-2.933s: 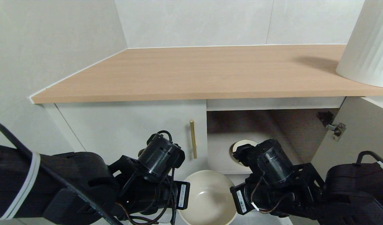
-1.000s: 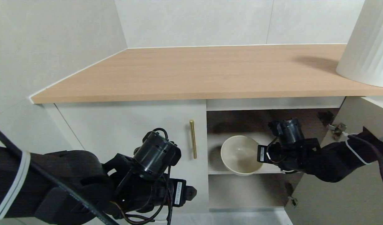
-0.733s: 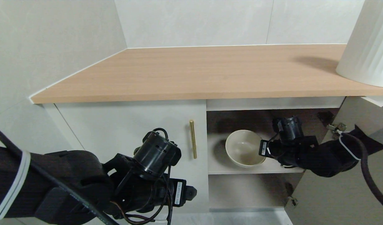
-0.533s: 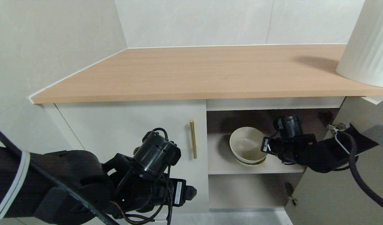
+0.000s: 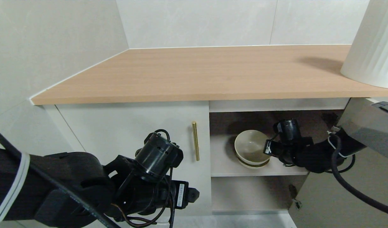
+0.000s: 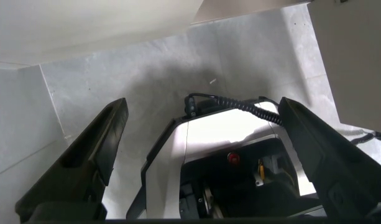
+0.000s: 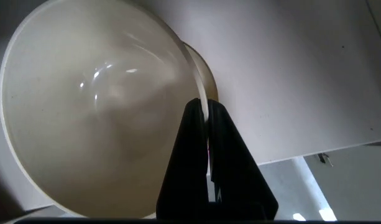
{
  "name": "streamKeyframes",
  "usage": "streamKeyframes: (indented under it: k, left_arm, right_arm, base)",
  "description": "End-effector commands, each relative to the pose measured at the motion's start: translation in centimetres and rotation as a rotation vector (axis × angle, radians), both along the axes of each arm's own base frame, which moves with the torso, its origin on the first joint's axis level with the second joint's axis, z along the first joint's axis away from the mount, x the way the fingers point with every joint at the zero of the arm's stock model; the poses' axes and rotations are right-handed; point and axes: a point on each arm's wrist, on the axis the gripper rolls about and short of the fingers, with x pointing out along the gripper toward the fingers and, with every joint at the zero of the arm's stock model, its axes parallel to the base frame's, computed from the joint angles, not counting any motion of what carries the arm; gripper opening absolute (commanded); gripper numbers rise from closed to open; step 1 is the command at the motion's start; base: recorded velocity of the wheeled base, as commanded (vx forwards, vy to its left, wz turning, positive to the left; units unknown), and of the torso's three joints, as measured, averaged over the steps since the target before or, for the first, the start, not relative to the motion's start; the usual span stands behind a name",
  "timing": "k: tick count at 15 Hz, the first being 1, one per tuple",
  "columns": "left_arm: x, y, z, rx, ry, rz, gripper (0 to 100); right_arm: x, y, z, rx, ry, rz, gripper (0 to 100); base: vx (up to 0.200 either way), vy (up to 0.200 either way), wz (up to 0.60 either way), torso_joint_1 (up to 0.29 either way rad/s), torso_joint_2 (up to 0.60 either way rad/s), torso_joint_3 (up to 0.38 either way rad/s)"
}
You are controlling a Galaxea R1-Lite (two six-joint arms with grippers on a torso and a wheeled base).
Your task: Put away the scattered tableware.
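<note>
Now the room reads as a tiled corner. Pale wall (image 5: 197,22) panels meet behind a wood-grain counter (image 5: 197,72). The counter runs from the corner on the left to a white ribbed container (image 5: 371,47), which stands at its right end and throws a soft shadow leftward over the wood.

Under the counter is a pale grey cabinet (image 5: 276,105). Its left door (image 5: 134,133) is shut, with a slim brass handle (image 5: 196,141) upright near the inner edge. The right door (image 5: 333,202) stands swung open. Behind it are a light shelf (image 5: 225,166), a dark brown back panel, and a lower compartment beneath the shelf.

The bowl (image 5: 250,146), cream and glossy, is on that shelf toward its left part. It is tipped so its mouth faces up and toward the front. It sits nested over a dish (image 5: 254,164), whose rim shows just beneath it. Whether the bowl's full weight is down on the dish I cannot tell.

The right gripper (image 7: 206,118) reaches into the cabinet from the right. It is clenched on the bowl's right-hand rim, with the thin wall pinched between its two black fingers.

The left gripper (image 6: 202,102) hangs low in front of the shut left door, below the handle. Its fingers are spread wide with nothing between them. Beyond them lies a pale grey tiled floor (image 6: 115,93), faintly veined, with a seam running across it.
</note>
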Motion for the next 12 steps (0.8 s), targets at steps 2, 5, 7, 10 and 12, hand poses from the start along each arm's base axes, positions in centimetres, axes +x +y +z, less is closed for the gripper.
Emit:
streamKeyframes:
  k: [2,5,7,10,12]
  left_arm:
    - [-0.03,0.03,0.00,0.000,0.000,0.000,100]
    - [-0.01,0.01,0.03,0.000,-0.002,0.001,100]
    - [-0.01,0.01,0.03,0.000,-0.002,0.001,100]
    - [-0.03,0.03,0.00,0.001,-0.001,0.001,100]
    - [-0.04,0.04,0.04,0.000,-0.002,0.001,100]
  right_arm:
    - [0.17,0.07,-0.47,0.001,0.008,-0.004,0]
    - [0.17,0.06,-0.47,-0.002,0.007,-0.005,0]
    - [0.13,0.11,-0.56,-0.004,0.010,-0.003,0]
    - [-0.03,0.19,-0.58,-0.004,0.014,0.003,100]
    - [-0.07,0.18,-0.55,-0.004,0.014,0.003,100]
  base:
    - [0.000,0.000,0.00,0.000,0.00,0.000]
    - [0.000,0.000,0.00,0.000,0.00,0.000]
    - [0.000,0.000,0.00,0.000,0.00,0.000]
    - [0.000,0.000,0.00,0.000,0.00,0.000]
    - [0.000,0.000,0.00,0.000,0.00,0.000]
